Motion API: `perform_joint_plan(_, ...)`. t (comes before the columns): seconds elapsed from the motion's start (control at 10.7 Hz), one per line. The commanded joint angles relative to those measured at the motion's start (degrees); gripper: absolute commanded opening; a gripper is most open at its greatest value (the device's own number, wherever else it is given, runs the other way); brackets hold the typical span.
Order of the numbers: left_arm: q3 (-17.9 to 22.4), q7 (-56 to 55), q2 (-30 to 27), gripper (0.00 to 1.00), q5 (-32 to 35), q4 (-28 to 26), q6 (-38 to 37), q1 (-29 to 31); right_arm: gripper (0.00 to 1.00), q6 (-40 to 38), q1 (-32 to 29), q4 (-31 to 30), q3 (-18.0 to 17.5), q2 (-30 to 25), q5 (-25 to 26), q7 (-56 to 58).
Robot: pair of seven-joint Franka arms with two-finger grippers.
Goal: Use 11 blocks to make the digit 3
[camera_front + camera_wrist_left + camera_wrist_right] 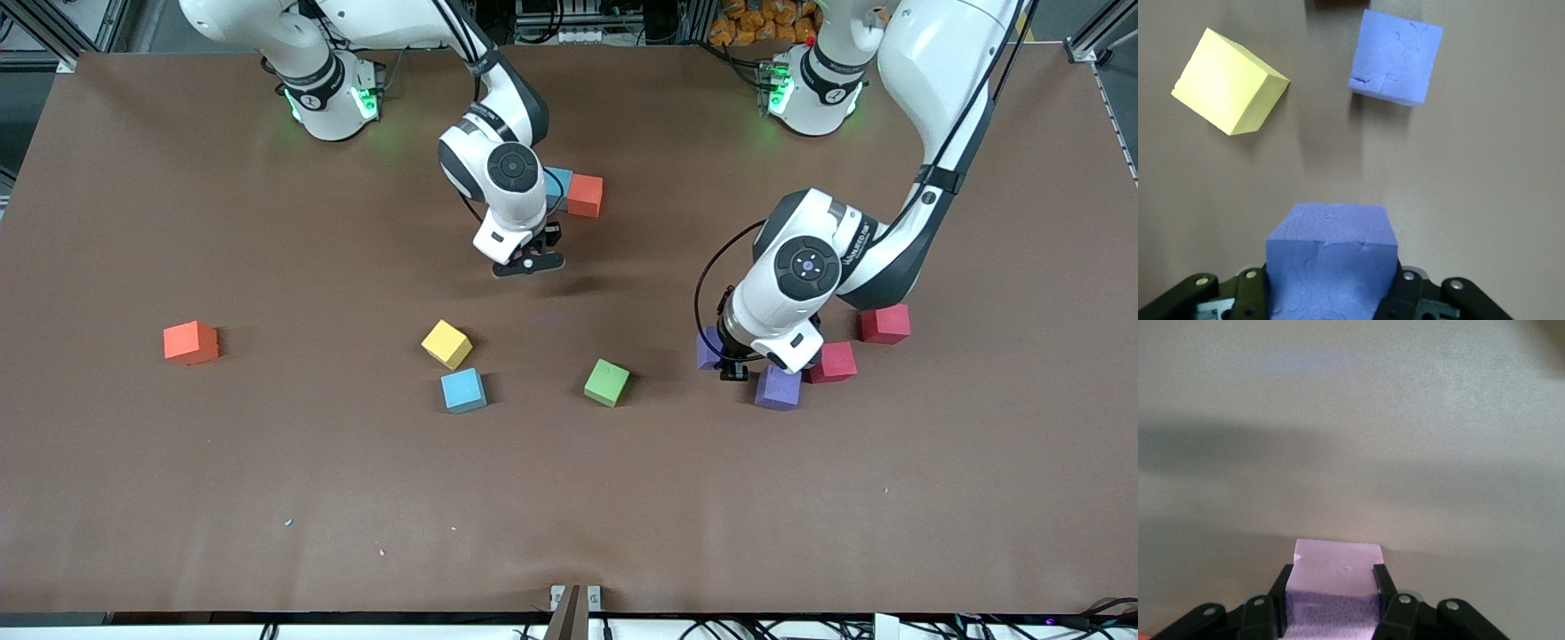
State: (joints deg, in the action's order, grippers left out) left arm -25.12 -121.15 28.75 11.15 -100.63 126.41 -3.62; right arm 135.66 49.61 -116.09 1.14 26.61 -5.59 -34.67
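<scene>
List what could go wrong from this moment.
The left gripper is shut on a purple block, with another purple block and a yellow block close by; setting it down carelessly could knock them. Two red cubes beside that arm might get nudged. The right gripper, shut on a pale block, could drop it.

You're in a robotics lab: two arms (498, 169) bolted to a brown table (267, 462), aluminium framing (53, 31), cables (800, 627).
</scene>
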Motion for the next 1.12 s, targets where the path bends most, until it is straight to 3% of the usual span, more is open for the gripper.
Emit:
perform_joint_plan(0.0, 0.07, 0.48, 0.07, 0.0, -0.78, 0.25, -0.9, -0.34, 0.28, 0.83, -0.83, -3.0, 0.27, 0.46, 0.14, -1.1)
perform_joint_plan(1.03, 0.16, 0.39, 0.16, 0.0, -0.96, 0.25, -0.9, -1.3, 0.26, 2.41, -2.24, -3.0, 0.35, 1.07, 2.6, -1.1)
